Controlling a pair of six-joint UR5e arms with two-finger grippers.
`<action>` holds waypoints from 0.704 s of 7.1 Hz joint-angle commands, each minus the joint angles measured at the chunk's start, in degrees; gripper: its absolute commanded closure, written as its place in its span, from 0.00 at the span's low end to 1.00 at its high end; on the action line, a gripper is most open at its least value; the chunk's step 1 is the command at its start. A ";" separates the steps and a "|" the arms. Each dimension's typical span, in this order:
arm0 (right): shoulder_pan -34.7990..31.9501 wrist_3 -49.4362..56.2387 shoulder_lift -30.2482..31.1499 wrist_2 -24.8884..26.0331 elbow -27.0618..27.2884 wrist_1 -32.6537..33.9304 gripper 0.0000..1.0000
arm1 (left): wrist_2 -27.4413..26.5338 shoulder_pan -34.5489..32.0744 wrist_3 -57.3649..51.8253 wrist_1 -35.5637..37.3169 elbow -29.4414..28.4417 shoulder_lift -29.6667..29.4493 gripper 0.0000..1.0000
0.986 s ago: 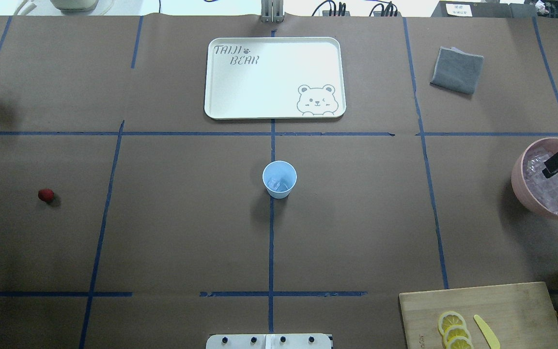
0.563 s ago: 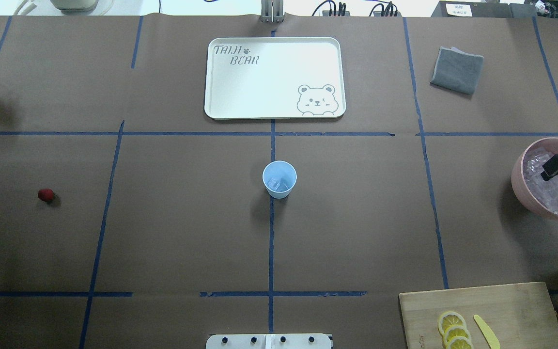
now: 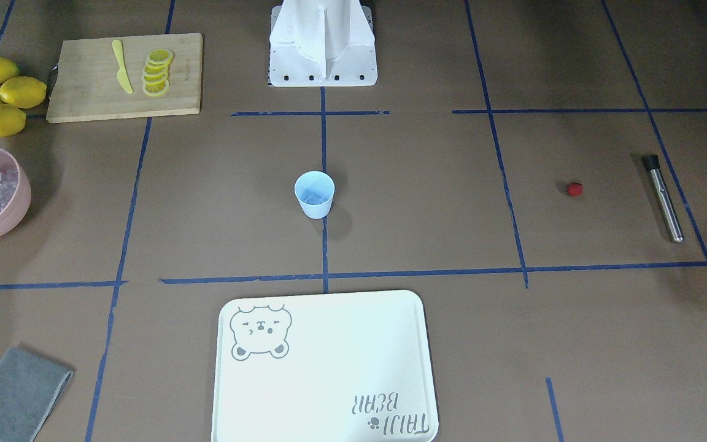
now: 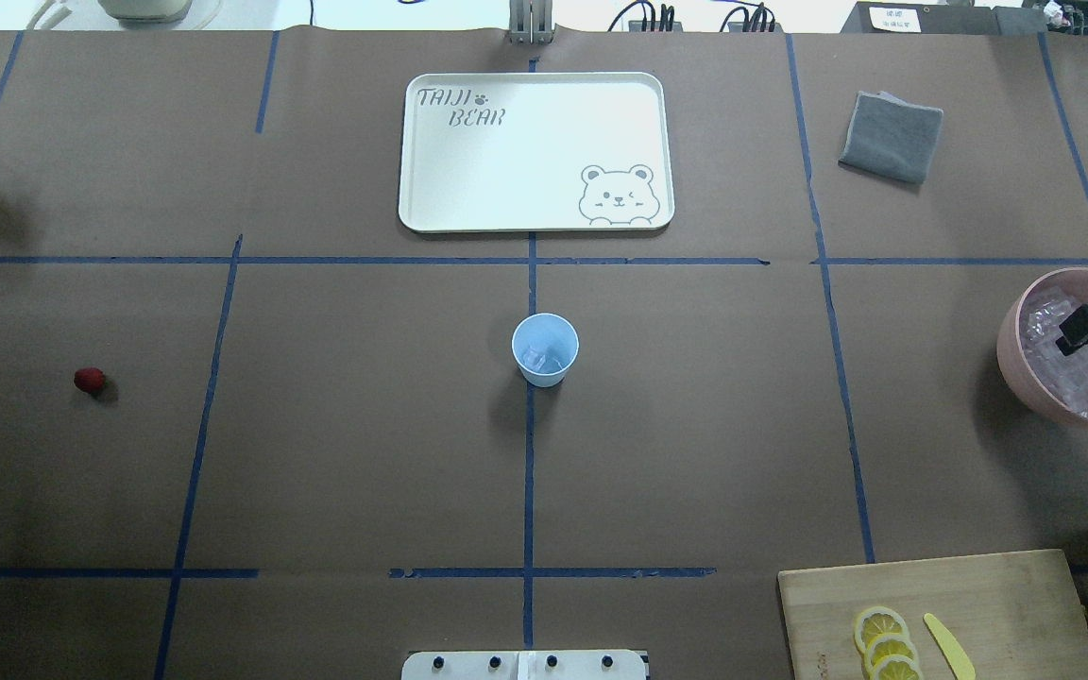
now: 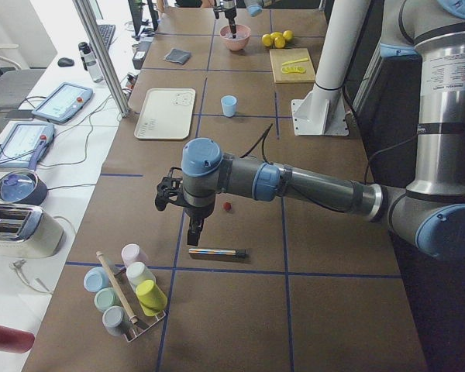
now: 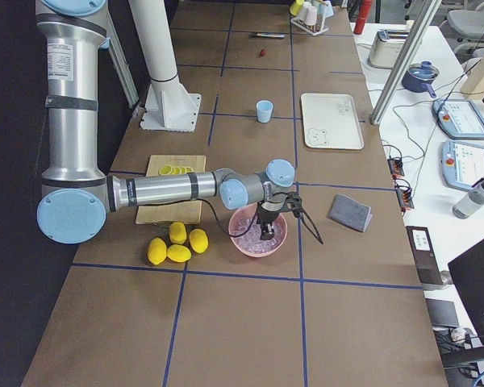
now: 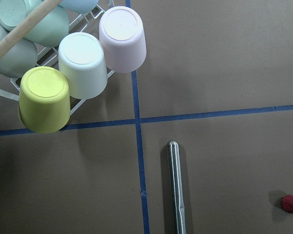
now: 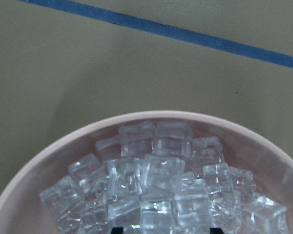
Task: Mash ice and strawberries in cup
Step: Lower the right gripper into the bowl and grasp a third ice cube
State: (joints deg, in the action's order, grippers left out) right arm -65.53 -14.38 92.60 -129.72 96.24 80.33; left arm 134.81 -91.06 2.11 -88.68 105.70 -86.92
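The pale blue cup (image 4: 545, 349) stands upright at the table's centre with a few cubes of ice (image 4: 544, 360) at its bottom. A small red strawberry (image 4: 89, 380) lies far to the left, also low right in the left wrist view (image 7: 290, 203). My right gripper (image 4: 1087, 326) hangs in the pink bowl (image 4: 1011, 351) over a heap of ice (image 8: 151, 180). Its dark fingertips (image 8: 116, 229) stand wide apart at the wrist view's bottom edge, so it is open. My left gripper (image 5: 194, 229) hovers near the strawberry (image 5: 228, 206); I cannot tell its state.
A steel muddler (image 7: 176, 190) lies beside the strawberry. A rack of upturned cups (image 7: 83, 63) stands at the left end. A white tray (image 4: 431, 203) sits behind the cup, a grey cloth (image 4: 891, 135) far right. A cutting board (image 4: 997, 590) with lemon slices and whole lemons (image 3: 0, 92) is near the bowl.
My right gripper has shifted slightly lower over the ice in the pink bowl. The cup, strawberry and muddler have not moved.
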 commanded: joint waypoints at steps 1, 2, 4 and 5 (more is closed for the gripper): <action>0.05 0.06 -0.23 0.00 0.17 0.00 0.96 | 0.01 0.00 0.00 0.00 0.03 0.00 0.00; 0.05 0.14 -0.23 0.00 0.35 0.09 0.99 | 0.01 0.00 0.08 0.00 0.03 0.00 0.00; -0.30 0.14 0.38 0.00 2.45 0.53 1.00 | 0.10 0.00 0.08 0.00 0.03 0.00 0.00; -1.61 0.14 1.69 -0.35 5.77 1.66 1.00 | 0.01 0.00 0.00 0.00 0.29 0.08 0.00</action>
State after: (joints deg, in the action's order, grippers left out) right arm -66.04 -14.24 93.11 -129.80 98.91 81.00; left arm 134.86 -91.06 2.16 -88.68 105.82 -86.91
